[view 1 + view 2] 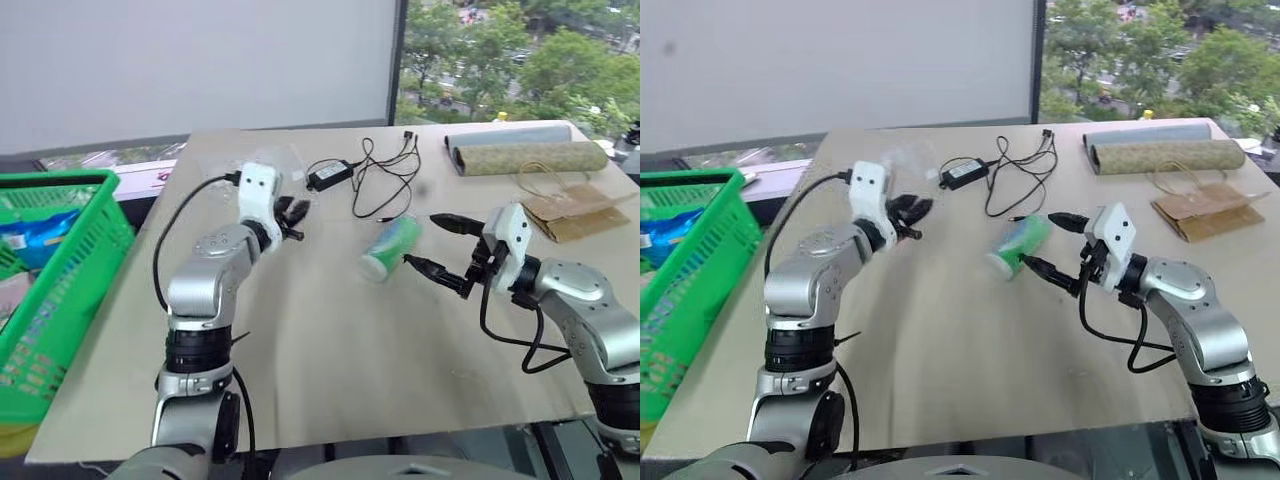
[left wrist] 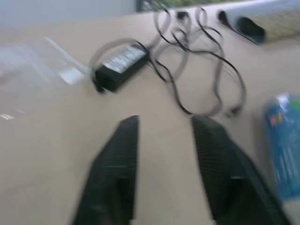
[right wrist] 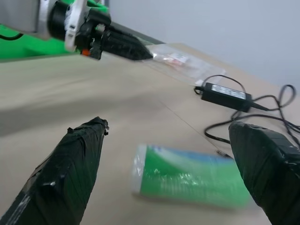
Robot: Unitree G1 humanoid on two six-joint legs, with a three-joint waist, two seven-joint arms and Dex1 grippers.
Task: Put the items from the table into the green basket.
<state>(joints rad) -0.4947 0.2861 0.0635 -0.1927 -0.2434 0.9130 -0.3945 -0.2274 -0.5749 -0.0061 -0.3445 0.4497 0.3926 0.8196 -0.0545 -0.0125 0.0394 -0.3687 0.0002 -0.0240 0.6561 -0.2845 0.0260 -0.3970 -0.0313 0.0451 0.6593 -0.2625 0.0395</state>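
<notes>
A green-and-white cylindrical packet lies on its side in the middle of the beige table. My right gripper is open wide just to the right of it, one fingertip above the packet's end and one below, without touching it. In the right wrist view the packet lies between and just beyond the spread fingers. My left gripper hovers open and empty over the table's left half, away from the packet. The green basket stands off the table's left edge with some packages in it.
A black power adapter with tangled cables lies at the back centre. A clear plastic bag lies near the left gripper. Two rolled mats and a brown paper bag sit at the far right.
</notes>
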